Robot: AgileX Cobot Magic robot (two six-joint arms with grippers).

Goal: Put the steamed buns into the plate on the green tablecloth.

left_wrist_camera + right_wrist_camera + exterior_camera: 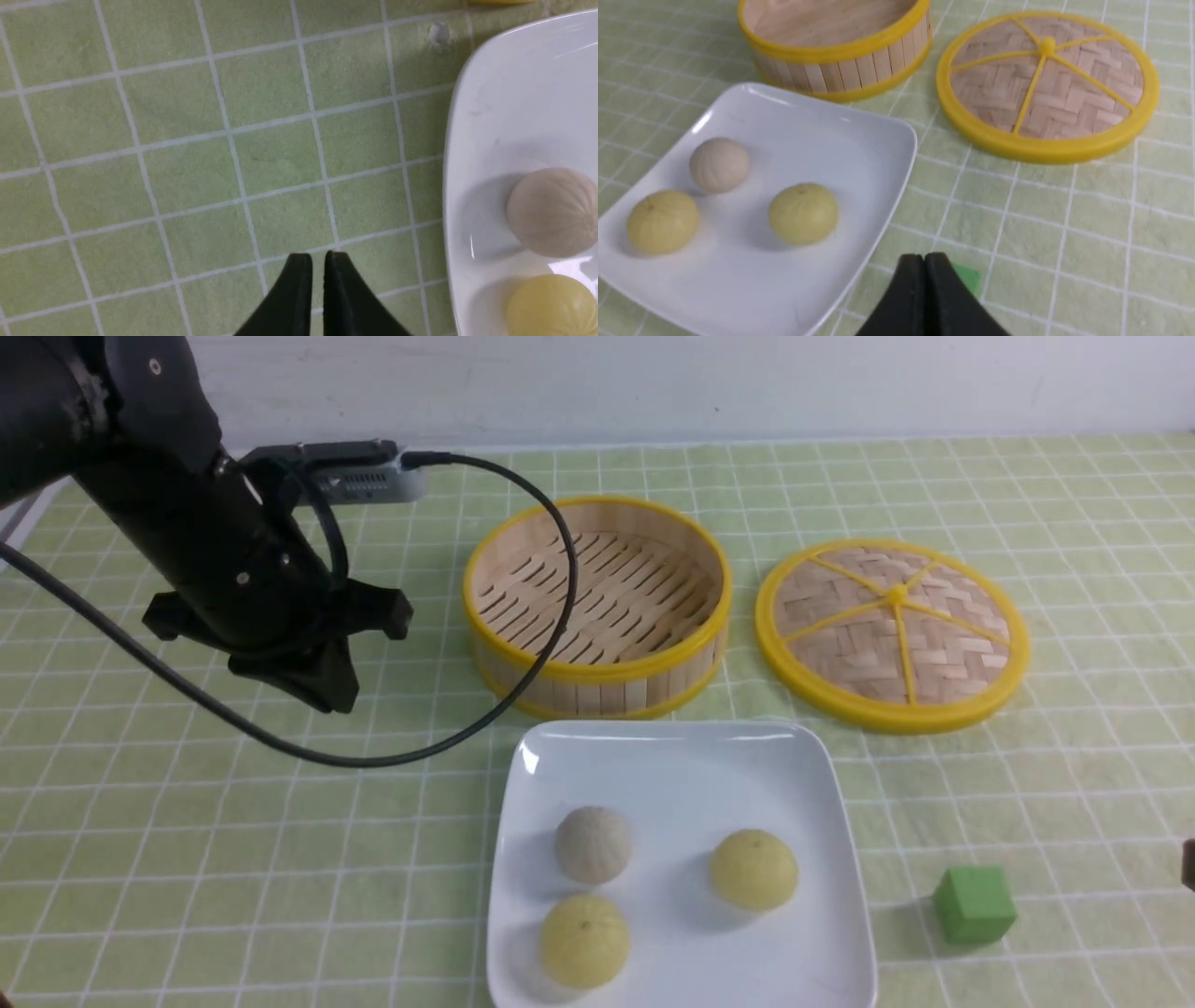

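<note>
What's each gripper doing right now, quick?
Left gripper: nearly closed, a thin gap between the jaws, holding nothing.
Right gripper: shut, empty.

No text, label, brand, number or sign can be read anywhere.

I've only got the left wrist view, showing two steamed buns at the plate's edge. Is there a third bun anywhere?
Observer: Yes, a third steamed bun, pale yellow, sits on the white square plate, on the side nearer a green cube.
Operator: Anything left in the steamer?
Observer: No, the bamboo steamer basket is empty; its woven lid lies flat on the cloth beside it.
Operator: What about the right pincer?
Observer: The right pincer is shut, holding nothing, well above the tablecloth.
</note>
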